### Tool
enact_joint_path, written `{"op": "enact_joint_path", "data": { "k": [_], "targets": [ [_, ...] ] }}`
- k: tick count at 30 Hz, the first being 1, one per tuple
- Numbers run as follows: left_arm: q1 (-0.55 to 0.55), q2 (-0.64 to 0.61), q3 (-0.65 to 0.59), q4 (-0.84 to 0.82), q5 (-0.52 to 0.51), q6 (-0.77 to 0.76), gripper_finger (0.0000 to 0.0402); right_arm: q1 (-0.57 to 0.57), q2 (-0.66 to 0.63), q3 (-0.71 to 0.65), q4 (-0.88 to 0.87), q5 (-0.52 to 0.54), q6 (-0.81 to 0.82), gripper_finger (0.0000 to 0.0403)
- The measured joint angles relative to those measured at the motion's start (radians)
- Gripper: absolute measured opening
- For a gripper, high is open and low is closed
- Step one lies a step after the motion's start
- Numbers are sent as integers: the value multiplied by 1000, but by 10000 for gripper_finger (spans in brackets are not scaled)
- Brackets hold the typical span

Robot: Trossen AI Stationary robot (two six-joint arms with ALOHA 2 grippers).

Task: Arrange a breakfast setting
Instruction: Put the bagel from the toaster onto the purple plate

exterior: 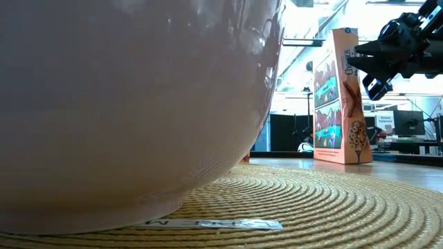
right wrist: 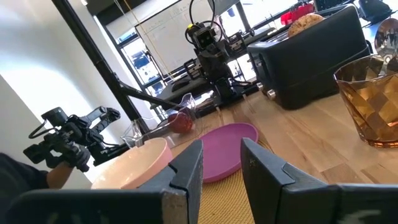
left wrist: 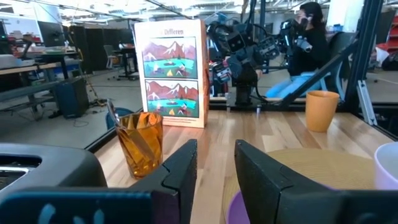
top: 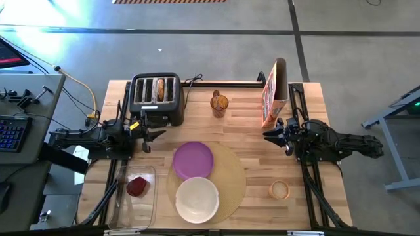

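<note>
Bagel, toasted and ring-shaped point(top: 159, 90), stands in the black toaster point(top: 156, 98) at far left; left hand point(top: 146, 136), fingers slightly apart and empty, should rise over the slot, then descend straight for the bagel.

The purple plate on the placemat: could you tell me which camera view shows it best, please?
The high view shows the purple plate whole, on the placemat beside the white bowl. The right wrist view shows it at a low angle, partly hidden behind that arm's fingers; the left wrist view catches only an edge; the low view shows none.
</note>
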Motion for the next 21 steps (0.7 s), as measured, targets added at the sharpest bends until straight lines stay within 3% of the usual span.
{"op": "enact_joint_path", "data": {
  "k": [11, 18, 21],
  "targets": [
    [0, 1, 0, 18, 23, 0, 161, 0, 0, 0, 0, 48, -6, 90],
    [0, 0, 0, 168, 20, -34, 168, 0, 0, 0, 0, 47, 3, 90],
    [0, 1, 4, 209, -26, -48, 168, 0, 0, 0, 0, 46, 29, 90]
  ]
}}
